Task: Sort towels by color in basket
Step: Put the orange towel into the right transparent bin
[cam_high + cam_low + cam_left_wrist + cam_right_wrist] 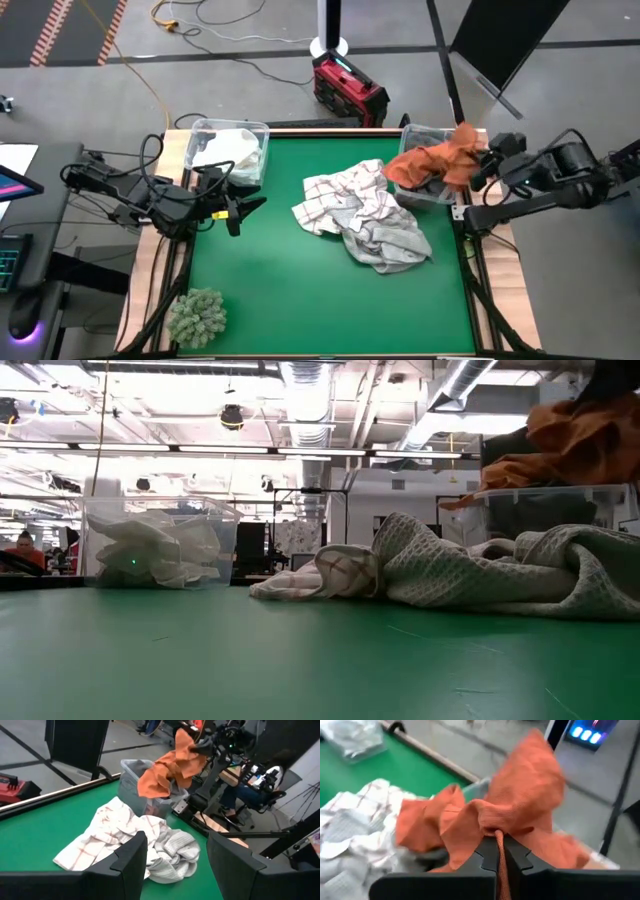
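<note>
A rust-orange towel [437,160] hangs from my right gripper [476,165] over the clear right bin [432,192] at the table's far right corner; that gripper is shut on it. Dark cloth lies inside this bin. A heap of grid-checked white [345,195] and light grey towels [392,243] lies on the green table's middle. White towels [228,150] fill the clear left bin [205,130]. My left gripper [245,208] hovers open near the left bin, pointing toward the heap, touching nothing. My right gripper pinches a bunched fold of the orange towel [496,826] between its two shut fingers [516,857], and a strip of cloth runs back between them. It comes from the table's right, above the bin. The towel hangs slack below, its lower part [150,782] draped over the bin's rim.
A fuzzy grey-green clump [197,315] sits at the near left corner. Bare green table lies between the left gripper and the heap and along the near edge. A red box [348,88] and cables lie on the floor beyond the far edge. A person sits behind the right arm [250,785].
</note>
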Robot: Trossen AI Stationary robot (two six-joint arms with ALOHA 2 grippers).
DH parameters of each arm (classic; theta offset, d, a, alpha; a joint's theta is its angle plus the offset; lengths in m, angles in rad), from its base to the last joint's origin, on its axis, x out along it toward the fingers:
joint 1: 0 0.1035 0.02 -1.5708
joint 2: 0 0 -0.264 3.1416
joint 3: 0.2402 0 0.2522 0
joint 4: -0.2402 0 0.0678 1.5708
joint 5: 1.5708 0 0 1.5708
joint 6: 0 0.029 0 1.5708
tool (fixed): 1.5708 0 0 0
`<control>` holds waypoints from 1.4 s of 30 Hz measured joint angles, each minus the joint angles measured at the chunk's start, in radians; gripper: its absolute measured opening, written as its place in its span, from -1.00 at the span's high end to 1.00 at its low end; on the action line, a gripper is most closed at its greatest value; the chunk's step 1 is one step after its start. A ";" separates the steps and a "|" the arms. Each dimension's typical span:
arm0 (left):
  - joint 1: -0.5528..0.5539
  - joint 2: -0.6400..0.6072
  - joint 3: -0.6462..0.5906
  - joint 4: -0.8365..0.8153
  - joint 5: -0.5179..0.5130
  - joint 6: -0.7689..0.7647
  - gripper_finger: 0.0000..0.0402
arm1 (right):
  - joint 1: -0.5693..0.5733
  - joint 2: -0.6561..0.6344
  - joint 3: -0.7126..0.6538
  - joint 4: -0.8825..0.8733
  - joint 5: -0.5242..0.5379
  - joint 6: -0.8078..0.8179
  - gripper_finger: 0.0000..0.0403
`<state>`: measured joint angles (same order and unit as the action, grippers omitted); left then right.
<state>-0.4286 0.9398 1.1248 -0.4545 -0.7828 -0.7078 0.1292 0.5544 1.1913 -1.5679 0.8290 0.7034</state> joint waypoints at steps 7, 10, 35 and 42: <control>0.000 0.000 0.000 -0.002 -0.008 0.004 0.03 | -0.122 0.009 -0.104 0.014 0.006 0.064 0.88; 0.000 0.002 0.000 -0.002 -0.014 0.008 0.03 | -0.158 0.019 -0.167 0.090 -0.035 0.022 0.88; 0.000 0.003 0.000 -0.004 0.011 0.049 0.03 | -0.261 0.003 -0.325 1.174 -0.216 -0.629 0.87; 0.000 0.003 0.000 -0.004 0.019 0.048 0.03 | -0.350 -0.021 -0.326 1.477 -0.145 -0.744 0.87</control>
<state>-0.4286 0.9424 1.1248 -0.4587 -0.7643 -0.6598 -0.2205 0.5336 0.8658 -0.0914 0.6836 -0.0402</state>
